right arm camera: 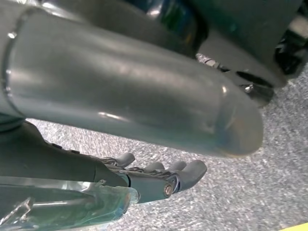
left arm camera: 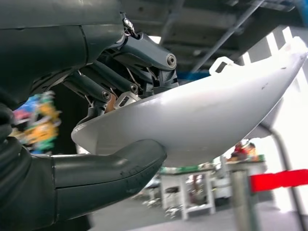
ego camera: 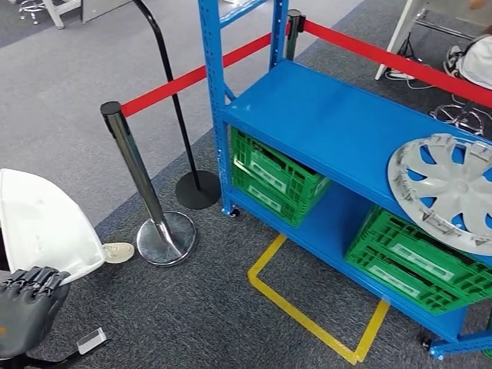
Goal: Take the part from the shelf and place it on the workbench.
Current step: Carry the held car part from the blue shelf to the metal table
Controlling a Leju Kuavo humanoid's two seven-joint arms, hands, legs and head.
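My left hand (ego camera: 26,307) sits at the lower left of the head view and grips a white curved plastic part (ego camera: 46,223) that rises above it. In the left wrist view the part (left arm camera: 203,120) is clamped between the thick thumb (left arm camera: 109,171) on one face and the dark fingers (left arm camera: 145,57) on the other. My right hand (right arm camera: 145,96) hangs over grey carpet with its fingers (right arm camera: 163,175) stretched out and nothing in them. The blue shelf (ego camera: 325,115) stands ahead to the right.
A silver hubcap (ego camera: 447,188) lies on the shelf's upper board. Green crates (ego camera: 273,181) (ego camera: 417,261) fill the lower board. A chrome stanchion (ego camera: 145,192) with a red belt (ego camera: 174,84) stands left of the shelf. Yellow tape (ego camera: 301,315) marks the carpet.
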